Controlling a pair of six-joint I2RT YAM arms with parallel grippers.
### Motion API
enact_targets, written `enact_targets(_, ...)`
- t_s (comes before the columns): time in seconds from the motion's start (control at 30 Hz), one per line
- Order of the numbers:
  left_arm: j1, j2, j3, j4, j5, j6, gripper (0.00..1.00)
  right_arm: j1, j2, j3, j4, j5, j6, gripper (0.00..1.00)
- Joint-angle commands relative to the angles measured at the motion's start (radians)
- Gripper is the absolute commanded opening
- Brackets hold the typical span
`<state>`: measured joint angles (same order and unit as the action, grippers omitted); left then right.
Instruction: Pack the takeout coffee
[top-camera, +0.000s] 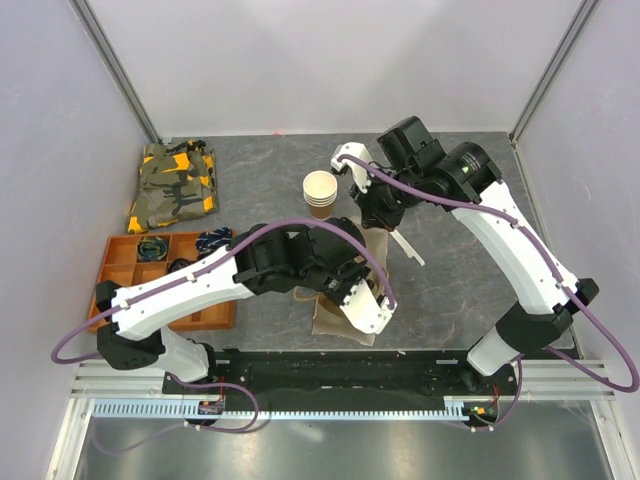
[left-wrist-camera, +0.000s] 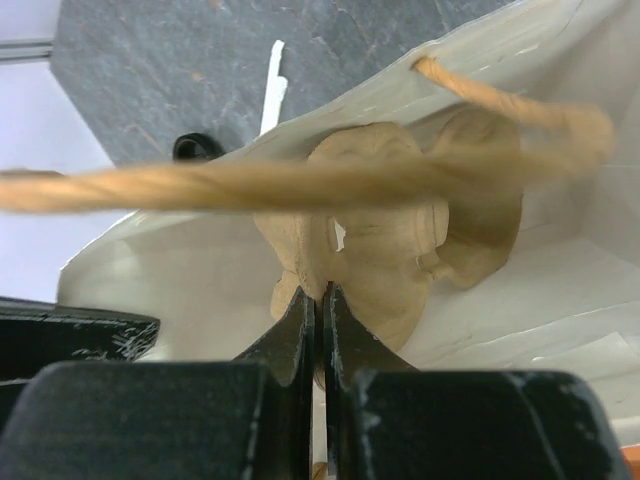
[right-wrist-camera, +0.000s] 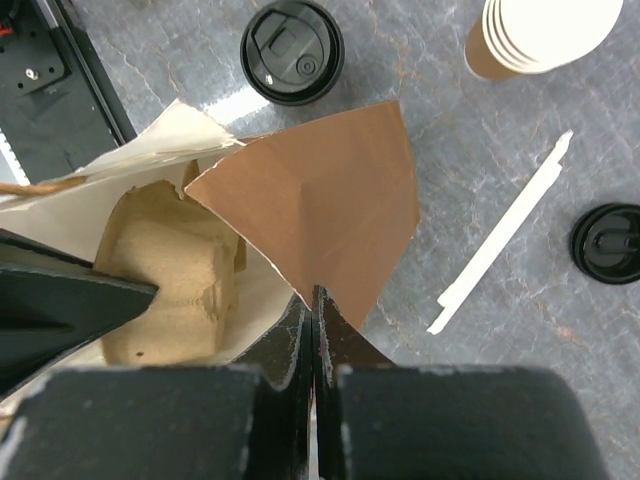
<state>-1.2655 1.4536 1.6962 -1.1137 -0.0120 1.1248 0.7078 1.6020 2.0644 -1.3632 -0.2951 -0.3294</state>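
In the top view both arms lean over the paper bag (top-camera: 330, 320) at the centre of the table. They hide the takeout coffee from me here. A stack of cups (top-camera: 320, 192) stands at 12 o'clock from the bag, and an orange tray (top-camera: 120, 262) lies at 9 o'clock.

In the left wrist view the left gripper (left-wrist-camera: 320, 310) has its jaws pressed together on a pulp cup carrier (left-wrist-camera: 370, 230) inside the bag. A twine handle (left-wrist-camera: 200, 185) crosses in front, blurred.

In the right wrist view the right gripper (right-wrist-camera: 314, 315) is pinched tight on the tip of the bag's brown flap. The takeout coffee (right-wrist-camera: 292, 50) stands on the table outside the bag at 12 o'clock, with only its black lid showing. A loose lid (right-wrist-camera: 608, 243) lies at 3 o'clock, and a white stick (right-wrist-camera: 500, 235) lies between it and the flap.
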Motion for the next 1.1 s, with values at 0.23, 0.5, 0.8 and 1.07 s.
enact_targets(0.23, -0.006, 0.047, 0.069, -0.067, 0.023, -0.186, 0.03, 0.002, -0.096, -0.069, -0.073, 0.017, 0.032, 0.0)
enact_targets(0.5, -0.005, 0.076, 0.034, -0.063, 0.046, -0.207, 0.04, 0.002, -0.091, -0.082, -0.08, -0.024, 0.033, 0.0)
enact_targets(0.8, 0.017, 0.09, -0.026, 0.023, 0.015, -0.178, 0.05, 0.004, -0.085, -0.099, -0.086, -0.067, 0.018, 0.0)
enact_targets(1.07, 0.051, 0.094, -0.067, 0.069, 0.021, -0.155, 0.11, 0.004, -0.076, -0.11, -0.091, -0.088, 0.013, 0.0)
